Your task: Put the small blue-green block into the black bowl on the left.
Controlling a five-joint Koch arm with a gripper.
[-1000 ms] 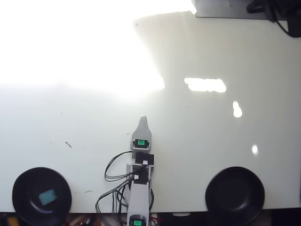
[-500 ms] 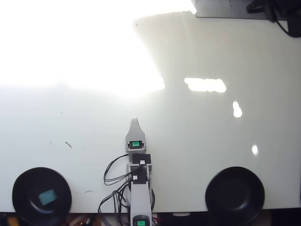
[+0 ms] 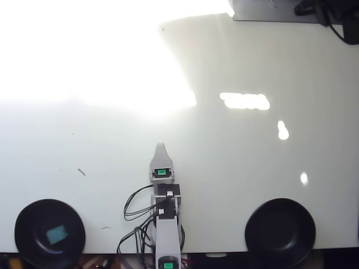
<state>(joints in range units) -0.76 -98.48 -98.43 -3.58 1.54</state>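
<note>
We are looking straight down on a white counter (image 3: 241, 151), and glare is washing out much of its far left part. The small blue-green block (image 3: 56, 234) is lying flat inside the black bowl (image 3: 25, 224), which is sitting at the near left corner of the counter in the overhead view. The block is resting a little right of the bowl's centre, tilted slightly, and nothing is touching it.

A second black bowl (image 3: 280, 232), alike in look, is sitting at the near right corner with its rim hanging over the near edge. It is well apart from the first bowl.

The white arm (image 3: 166, 235) is rising from the middle of the near edge, between the two bowls, and is pointing toward the far edge. Black cables (image 3: 134, 203) are looping out on its left side. The tool (image 3: 161, 147) is hanging over bare counter, well apart from both bowls and from the block. We are seeing only one pale pointed tip from above, with the other jaw hidden behind it, so we cannot say whether the tool is open or closed. Nothing is showing between its jaws.

A dark piece of equipment (image 3: 291, 10) is sitting at the far right edge.
</note>
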